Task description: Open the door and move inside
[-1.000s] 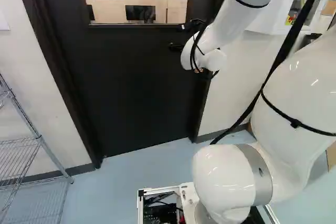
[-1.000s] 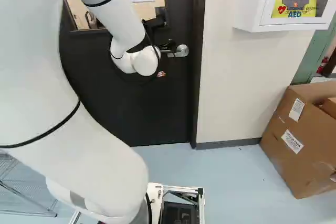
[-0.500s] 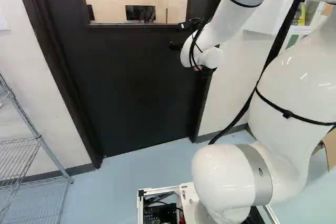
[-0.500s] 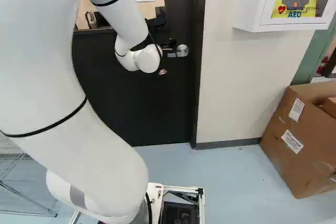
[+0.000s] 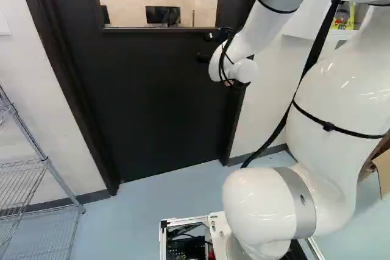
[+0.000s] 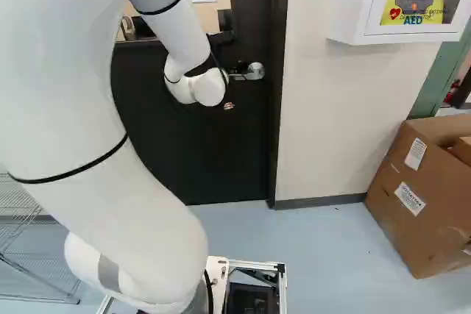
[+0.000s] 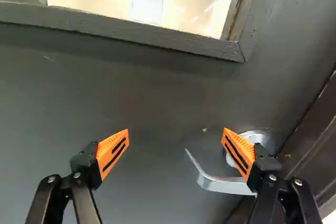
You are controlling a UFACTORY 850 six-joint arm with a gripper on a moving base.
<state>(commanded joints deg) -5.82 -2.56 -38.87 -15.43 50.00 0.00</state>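
The black door [image 6: 221, 152] stands shut in its frame, a window in its upper part. In the right base view a small orange bit of my gripper [image 6: 229, 106] shows below the white wrist; the rest is hidden. The silver lever handle [image 6: 255, 71] shows just beside the wrist, near the door's edge. In the wrist view my gripper [image 7: 176, 148] is open, its fingers wide apart. The lever [image 7: 218, 183] has its bent free end between them, nearer one finger; that finger partly covers the handle's round base. Whether they touch cannot be told.
The dark door frame [image 6: 277, 108] borders a white wall with an AED cabinet [image 6: 353, 5]. Cardboard boxes [image 6: 412, 189] stand on the floor to the right. A wire shelf [image 5: 36, 168] stands left of the door.
The arm's upper links have shifted left in the left base view and right in the right base view. The wrist has moved slightly toward the handle side. Base and door have stayed put.
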